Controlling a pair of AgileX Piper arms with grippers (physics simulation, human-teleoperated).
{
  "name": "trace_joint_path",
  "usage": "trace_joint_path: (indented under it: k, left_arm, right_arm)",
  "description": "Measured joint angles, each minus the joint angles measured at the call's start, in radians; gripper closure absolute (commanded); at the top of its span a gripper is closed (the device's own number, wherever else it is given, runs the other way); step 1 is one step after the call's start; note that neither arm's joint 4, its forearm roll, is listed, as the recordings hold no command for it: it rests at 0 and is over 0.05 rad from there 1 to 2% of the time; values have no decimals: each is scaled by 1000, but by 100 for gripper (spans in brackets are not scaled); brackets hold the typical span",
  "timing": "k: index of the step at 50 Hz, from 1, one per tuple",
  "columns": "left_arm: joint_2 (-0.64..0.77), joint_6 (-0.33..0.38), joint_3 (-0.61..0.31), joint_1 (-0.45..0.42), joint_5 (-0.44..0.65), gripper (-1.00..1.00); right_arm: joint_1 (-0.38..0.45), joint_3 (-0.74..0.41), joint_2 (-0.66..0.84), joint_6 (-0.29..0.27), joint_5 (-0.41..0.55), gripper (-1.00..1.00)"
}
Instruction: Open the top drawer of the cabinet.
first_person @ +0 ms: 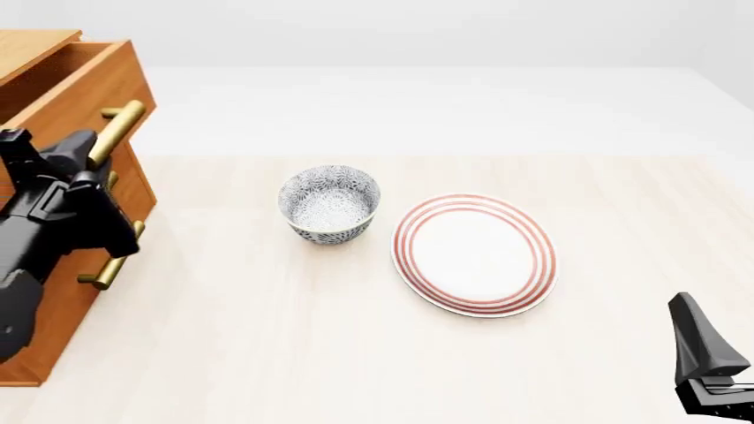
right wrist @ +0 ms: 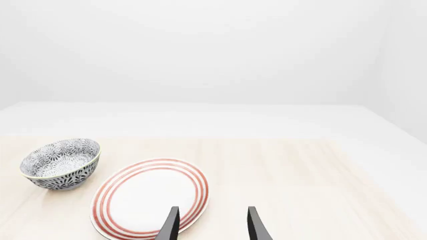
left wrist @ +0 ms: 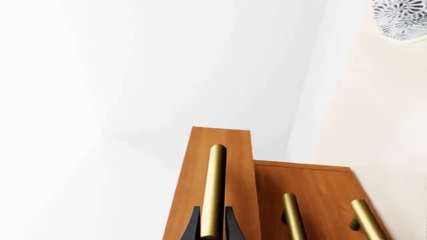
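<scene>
The cabinet stands at the table's left edge, an orange-brown wooden chest. Its top drawer is pulled out past the two lower drawer fronts. In the left wrist view the top drawer's front sticks out ahead of the others. My left gripper is shut on the top drawer's brass bar handle, which also shows in the front view. My right gripper is open and empty, low at the front right, to the right of a plate.
A patterned blue-and-white bowl stands mid-table, also in the right wrist view. A white plate with red rings lies right of it. The two lower brass handles sit beside the gripped one.
</scene>
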Motion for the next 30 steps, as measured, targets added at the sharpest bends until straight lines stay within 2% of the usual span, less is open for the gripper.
trace_joint_path:
  k: [30]
  left_arm:
    - [4, -10, 4, -69, -14, 100]
  right_arm:
    - [0, 0, 0, 0, 0, -100]
